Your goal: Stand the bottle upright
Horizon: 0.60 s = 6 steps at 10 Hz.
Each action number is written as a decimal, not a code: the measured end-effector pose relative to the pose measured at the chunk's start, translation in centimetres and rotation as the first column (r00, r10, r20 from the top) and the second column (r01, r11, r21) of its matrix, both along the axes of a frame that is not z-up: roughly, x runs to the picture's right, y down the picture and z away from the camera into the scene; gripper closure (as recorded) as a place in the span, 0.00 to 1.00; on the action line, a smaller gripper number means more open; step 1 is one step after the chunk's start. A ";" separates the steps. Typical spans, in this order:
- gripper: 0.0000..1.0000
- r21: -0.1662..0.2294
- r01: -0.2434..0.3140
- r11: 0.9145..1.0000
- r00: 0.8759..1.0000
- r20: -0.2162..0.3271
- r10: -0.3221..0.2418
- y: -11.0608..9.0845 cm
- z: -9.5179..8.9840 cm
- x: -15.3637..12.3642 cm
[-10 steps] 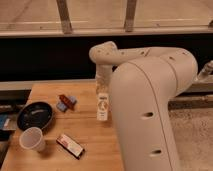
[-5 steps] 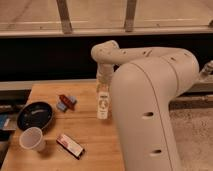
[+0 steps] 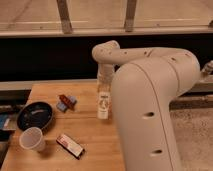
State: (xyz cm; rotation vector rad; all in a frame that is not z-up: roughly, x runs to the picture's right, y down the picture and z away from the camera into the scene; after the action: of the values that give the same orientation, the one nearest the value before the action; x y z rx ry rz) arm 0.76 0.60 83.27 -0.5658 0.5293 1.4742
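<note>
Left of frame: dark plate (image 3: pixel 35 116), white cup (image 3: pixel 32 139) lower left, striped packet (image 3: pixel 70 146) near it, small red-blue item (image 3: pixel 66 102) further up. Centre: the bottle (image 3: pixel 103 102) upright on the wooden table (image 3: pixel 90 135); base contact unclear. The gripper (image 3: pixel 104 77) sits directly above, jaws pinching the bottle's top. Risks: releasing before the base sits flat tips it; 1 sideways drag while retreating topples it.
</note>
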 end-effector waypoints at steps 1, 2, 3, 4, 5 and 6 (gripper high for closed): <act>1.00 0.002 -0.001 1.000 1.000 0.000 0.001 0.0 0.0 0.0; 1.00 0.002 -0.002 1.000 1.000 0.000 0.002 0.0 0.0 0.0; 1.00 0.002 -0.002 1.000 1.000 -0.001 0.002 0.0 0.0 0.1; 1.00 0.003 -0.003 1.000 1.000 -0.001 0.003 -0.1 -0.1 0.1; 1.00 0.006 -0.004 1.000 1.000 -0.002 0.004 -0.2 -0.2 0.1; 1.00 0.007 -0.004 1.000 1.000 -0.005 0.004 -0.3 -0.2 0.2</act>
State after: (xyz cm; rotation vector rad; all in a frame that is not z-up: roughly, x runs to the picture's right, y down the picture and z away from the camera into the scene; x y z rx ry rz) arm 0.93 0.29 83.04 -0.5581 0.5268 1.4808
